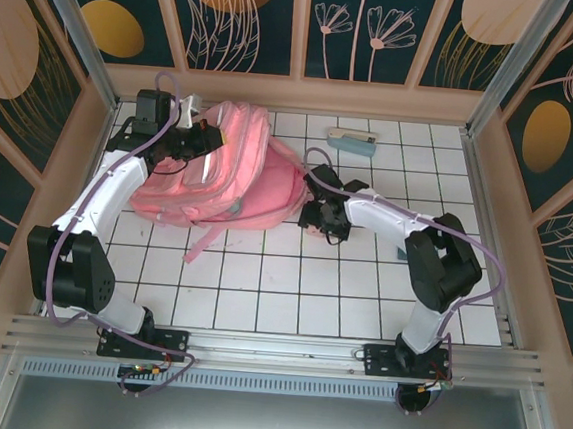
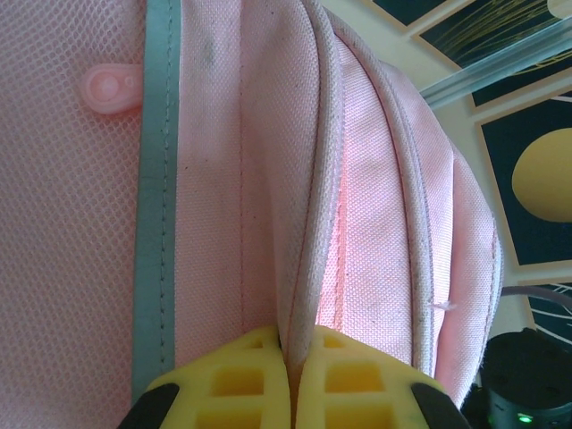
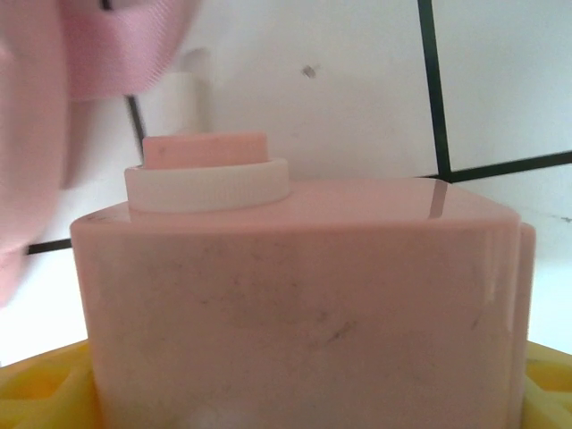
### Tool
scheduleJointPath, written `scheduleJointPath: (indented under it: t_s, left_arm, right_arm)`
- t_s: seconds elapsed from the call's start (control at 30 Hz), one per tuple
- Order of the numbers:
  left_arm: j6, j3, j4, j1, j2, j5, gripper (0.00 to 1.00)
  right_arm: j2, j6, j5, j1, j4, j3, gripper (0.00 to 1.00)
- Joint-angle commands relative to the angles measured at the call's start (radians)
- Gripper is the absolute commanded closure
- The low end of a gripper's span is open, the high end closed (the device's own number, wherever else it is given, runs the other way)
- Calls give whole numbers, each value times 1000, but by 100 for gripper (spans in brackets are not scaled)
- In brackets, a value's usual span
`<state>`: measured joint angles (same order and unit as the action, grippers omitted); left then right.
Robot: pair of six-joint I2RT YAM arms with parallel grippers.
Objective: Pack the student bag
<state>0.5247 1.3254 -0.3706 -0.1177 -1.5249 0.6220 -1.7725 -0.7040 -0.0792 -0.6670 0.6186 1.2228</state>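
Observation:
The student bag (image 1: 240, 170), a large soft pink backpack, lies at the back left of the tiled table. My left gripper (image 1: 200, 145) sits on its upper left part. In the left wrist view that gripper (image 2: 293, 344) is shut on a piped fold of the bag's fabric (image 2: 308, 268), next to a pale stripe (image 2: 161, 179). My right gripper (image 1: 319, 217) moves low over the table just right of the bag. Between its yellow fingers (image 3: 36, 393) stands a small pink box (image 3: 304, 295) with a white screw cap (image 3: 207, 183); whether the pads press on it is hidden.
A white and teal stapler-like item (image 1: 353, 140) lies at the back of the table. A small grey-blue item (image 1: 403, 255) sits beside the right arm. A loose pink strap (image 1: 204, 237) trails from the bag toward the front. Wooden walls and metal posts ring the table.

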Motion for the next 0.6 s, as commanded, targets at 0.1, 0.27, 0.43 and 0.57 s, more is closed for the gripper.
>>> scheduleJointPath:
  t_s: [0.1,0.27,0.43,0.57]
  left_arm:
    - [21,24,98,-5,25,158,100]
    - [59,21,145,-5,28,215,100]
    - [77,33,155,-5,24,220,100]
    - [85,38,160,-5,19,226,100]
  right_arm:
    - [31,39,10,-18,6,212,23]
    - [-69,50,96,-19,-43,357,23]
    - [-205,5,183,-19,-78,498,23]
    - [-306,-58,198,-10,-92,574,24]
